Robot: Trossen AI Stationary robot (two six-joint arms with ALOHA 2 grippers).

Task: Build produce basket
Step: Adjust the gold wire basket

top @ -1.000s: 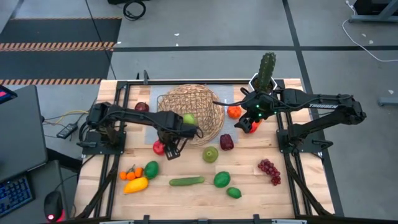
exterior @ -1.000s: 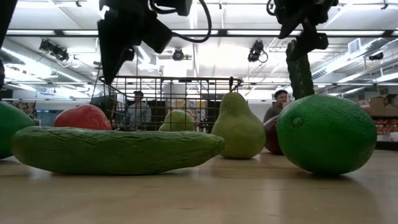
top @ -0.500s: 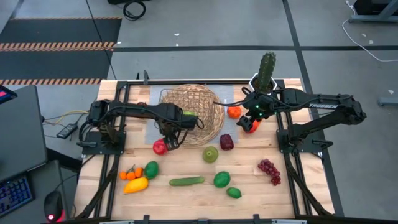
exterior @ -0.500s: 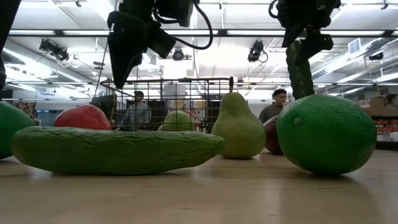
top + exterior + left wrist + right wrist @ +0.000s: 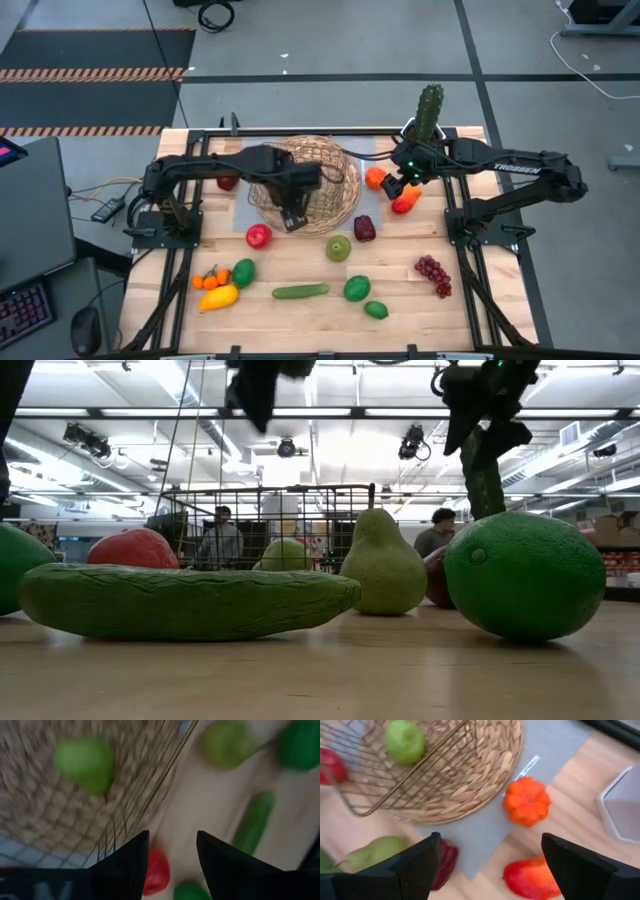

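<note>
Tan wicker basket [image 5: 305,185] holds one green fruit [image 5: 85,762]; we judge the left gripper [image 5: 292,218], fingers spread and empty above its near rim, free for another pick, while the right gripper [image 5: 391,188], fingers spread, hovers by the orange pumpkin [image 5: 526,801].

The basket [image 5: 308,180], a round tan wicker bowl with an open wire weave, sits at the far middle of the table and holds a green pear [image 5: 404,741]. The other produce lies loose on the wood around it: a red apple [image 5: 258,236], a pear [image 5: 339,248], a cucumber [image 5: 300,292], limes [image 5: 357,289], grapes [image 5: 433,273] and small oranges [image 5: 210,281].
</note>
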